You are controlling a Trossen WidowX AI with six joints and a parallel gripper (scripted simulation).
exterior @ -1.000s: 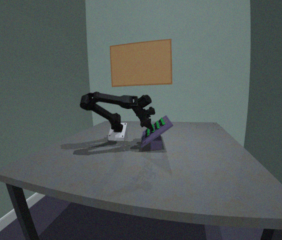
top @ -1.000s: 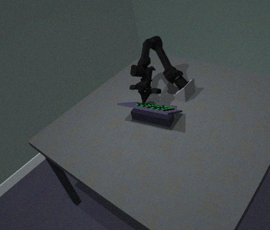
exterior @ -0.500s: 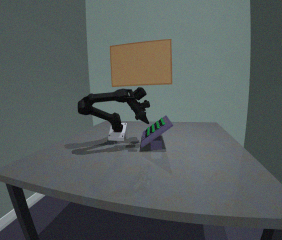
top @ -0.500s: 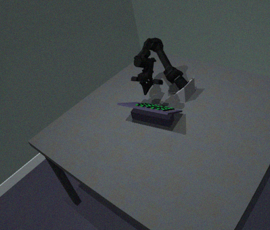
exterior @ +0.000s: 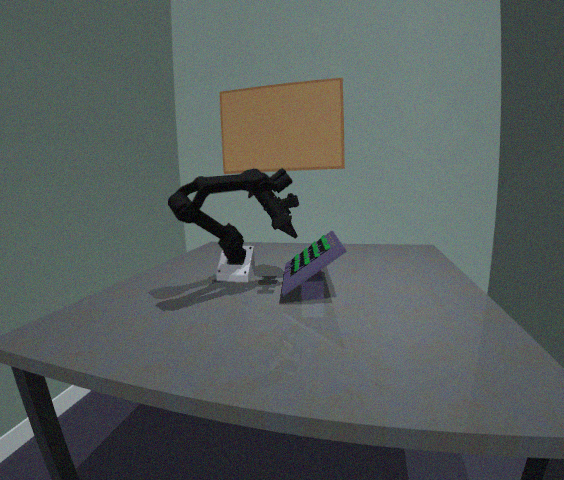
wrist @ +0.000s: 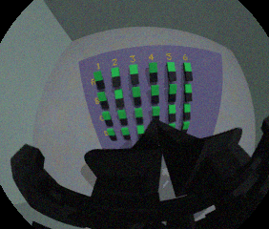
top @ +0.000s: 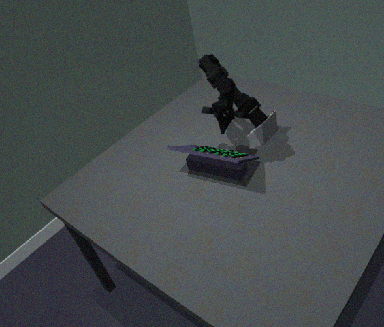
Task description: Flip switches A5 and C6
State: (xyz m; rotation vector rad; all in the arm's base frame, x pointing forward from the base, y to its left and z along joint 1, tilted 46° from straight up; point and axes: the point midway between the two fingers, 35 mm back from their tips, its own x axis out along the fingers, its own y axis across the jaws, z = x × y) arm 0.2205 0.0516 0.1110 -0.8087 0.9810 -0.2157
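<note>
The purple panel point(top: 182, 150) point(exterior: 293, 285) point(wrist: 207, 91) is tilted on a dark base, with rows A to D of switches, green on the far half and black on the near half. In the wrist view, switch A5 point(wrist: 171, 67) shows a bright green far half, like A6 beside it; A4 looks darker. Switch C6 point(wrist: 187, 109) shows at the right edge of row C, also with a bright green half. Which ends are raised is hard to tell. My gripper point(top: 222, 132) point(exterior: 295, 236) point(wrist: 155, 123) is shut and empty, above and apart from the panel. It hides parts of row D in the wrist view.
The arm's white base point(top: 267, 129) point(exterior: 234, 269) stands on the table point(top: 199, 225) point(exterior: 194, 351), on the near side of the panel. An orange board point(exterior: 282, 126) hangs on the wall behind. The panel's raised far edge stands above the tabletop.
</note>
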